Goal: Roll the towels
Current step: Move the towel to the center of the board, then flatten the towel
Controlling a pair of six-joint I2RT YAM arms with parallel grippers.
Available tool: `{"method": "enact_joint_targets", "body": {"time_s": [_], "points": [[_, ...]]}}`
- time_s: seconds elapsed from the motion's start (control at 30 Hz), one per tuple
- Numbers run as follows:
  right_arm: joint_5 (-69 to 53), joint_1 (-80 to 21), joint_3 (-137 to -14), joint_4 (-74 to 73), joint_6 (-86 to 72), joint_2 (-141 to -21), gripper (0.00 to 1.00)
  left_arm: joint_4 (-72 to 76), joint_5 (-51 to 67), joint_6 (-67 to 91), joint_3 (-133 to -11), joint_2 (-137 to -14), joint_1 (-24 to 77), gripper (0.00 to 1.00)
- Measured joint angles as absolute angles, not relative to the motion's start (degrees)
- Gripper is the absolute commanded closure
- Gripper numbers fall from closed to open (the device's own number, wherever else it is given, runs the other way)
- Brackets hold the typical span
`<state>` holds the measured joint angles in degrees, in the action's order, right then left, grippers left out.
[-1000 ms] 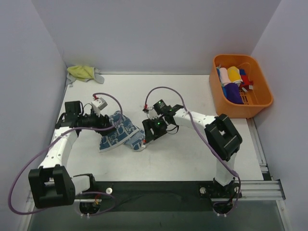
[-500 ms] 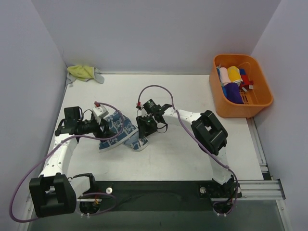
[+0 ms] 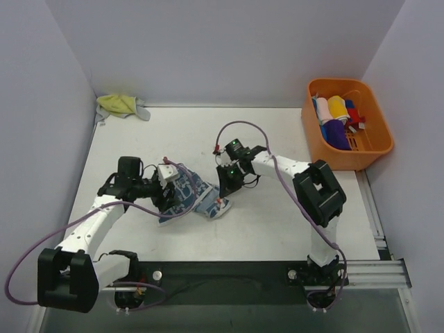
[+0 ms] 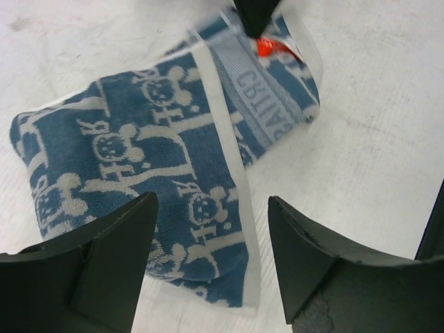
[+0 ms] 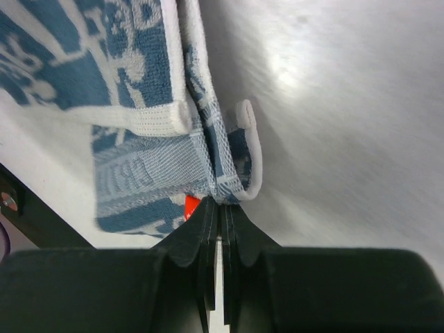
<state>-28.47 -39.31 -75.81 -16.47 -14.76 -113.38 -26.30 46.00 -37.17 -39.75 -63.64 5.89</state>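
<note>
Blue-and-white towel (image 3: 186, 195) lay rumpled mid-way across the table (image 3: 277, 229). Right gripper (image 5: 218, 207) was pinched together on its hemmed edge beside a red tag (image 4: 272, 47). Left gripper (image 4: 211, 232) hung over the towel, jaws apart, apparently not touching it.

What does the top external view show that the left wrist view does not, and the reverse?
Only the top external view: the orange plastic basket and the pale yellow-green cloth in the far left corner. Only the left wrist view: the lettering woven into the blue-and-white patterned towel. Both: that towel, its red tag, and the right end effector shut on the towel's edge there.
</note>
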Motion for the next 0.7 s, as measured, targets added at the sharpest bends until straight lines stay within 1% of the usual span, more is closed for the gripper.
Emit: {"method": "enact_joint_targets", "body": {"time_s": [0.03,0.17,0.27,0.33,0.4,0.5,0.57,0.63,0.7], "points": [[-28.4,-37.7,-75.4,-17.6,-14.0,-111.6,1.00,-25.2,44.7,-36.5,-39.2,-63.7,8.3,0.29],[-27.6,-33.1,-74.7,-20.0,-11.0,-106.0,1.00,-17.5,40.0,-31.1,-37.9,-66.5,17.7,0.34],[-27.4,-32.1,-73.8,-20.7,-9.4,-103.8,1.00,-10.5,37.8,-26.1,-37.9,-71.0,21.3,0.36],[-27.4,-32.1,-72.9,-21.2,-8.7,-103.7,1.00,-8.0,35.9,-23.7,-38.3,-74.2,23.7,0.36],[-27.7,-31.7,-72.0,-22.0,-8.4,-104.2,1.00,-7.3,33.9,-22.5,-39.7,-78.0,26.5,0.33],[-28.8,-30.7,-71.8,-22.7,-8.4,-105.3,1.00,-7.4,29.9,-21.7,-43.0,-83.4,30.4,0.32],[-29.3,-29.4,-71.8,-22.8,-8.5,-105.9,1.00,-7.5,27.5,-21.5,-45.1,-86.0,32.2,0.33],[-29.8,-28.2,-71.8,-23.0,-8.5,-106.4,1.00,-7.7,25.7,-21.6,-46.0,-87.0,33.0,0.36],[-30.2,-26.7,-71.8,-23.1,-8.5,-106.7,1.00,-8.5,24.0,-22.2,-46.4,-87.6,33.7,0.37]]}}
